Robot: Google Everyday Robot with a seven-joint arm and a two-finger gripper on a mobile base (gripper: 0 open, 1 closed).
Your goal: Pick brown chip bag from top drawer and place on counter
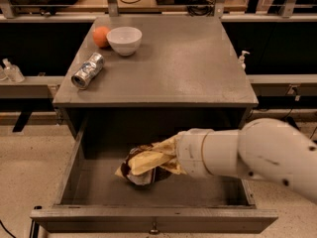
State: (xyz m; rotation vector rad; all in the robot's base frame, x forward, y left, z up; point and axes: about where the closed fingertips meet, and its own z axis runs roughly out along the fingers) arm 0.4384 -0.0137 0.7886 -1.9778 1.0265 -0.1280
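The top drawer (94, 187) is pulled open below the counter (183, 68). The brown chip bag (143, 163) is in the middle of the drawer, crumpled and tilted, with its pale tan end up and its dark brown front low. My gripper (167, 158) reaches into the drawer from the right at the end of the thick white arm. It is shut on the bag's right side, and the bag hides most of the fingers. The bag looks raised a little off the drawer bottom.
On the counter's back left stand a white bowl (124, 39) and an orange (101, 36), with a silver can (88, 71) lying on its side nearer the front. The drawer's pull knob (154, 228) is at front centre. A small pump bottle (242, 59) stands right of the cabinet.
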